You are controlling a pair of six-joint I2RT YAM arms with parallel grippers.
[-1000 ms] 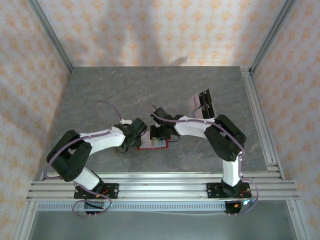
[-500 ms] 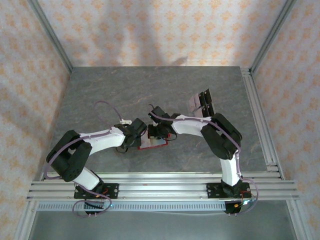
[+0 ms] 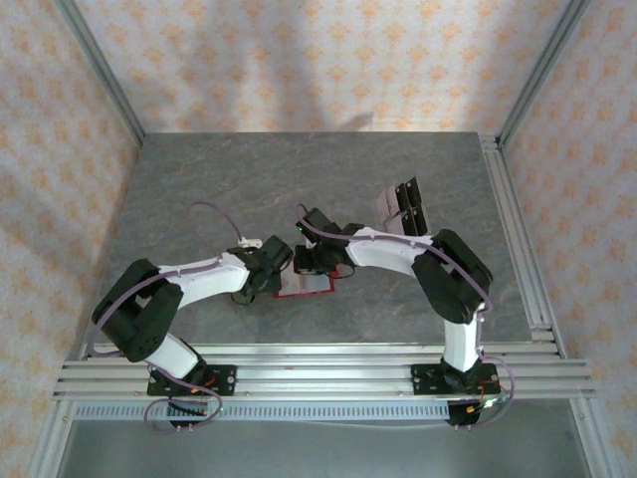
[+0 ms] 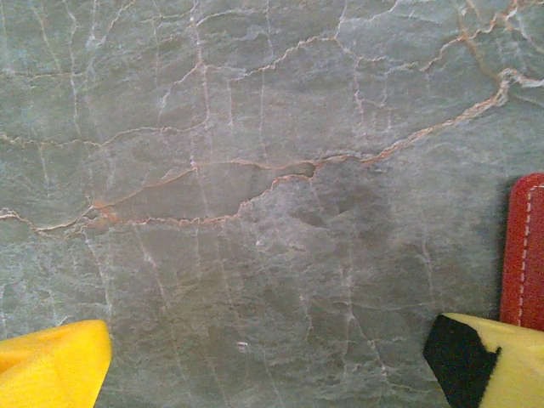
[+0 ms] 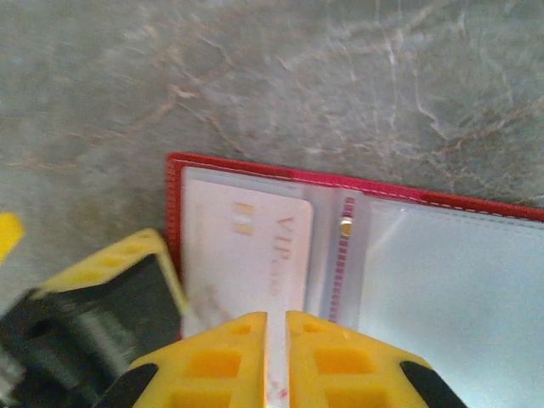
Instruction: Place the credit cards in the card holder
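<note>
Papered walls with a pale orange flower print close in a grey, veined stone bench, and aluminium rails run along its near edge.

Compared with a second ago, the right pincer has drawn slightly farther from the near edge and towards the left arm. More of the pale lining of the card holder is bared in the top view. The left arm and the spare credit cards lie as they did.

The card holder lies open and flat on the bench, near its middle, between the two wrists. A pale credit card marked VIP sits in its left pocket. The right pincer's yellow fingers stand all but together, with only a thin slit between them, right over the card's near end. I cannot tell whether they nip it.

The left pincer is spread wide just above bare stone, and the holder's red edge lies just beside one of its fingertips.

The spare credit cards lie fanned towards the far right, well apart from the holder, with the right forearm lying between them. From above, both wrists hide the holder's far part.
</note>
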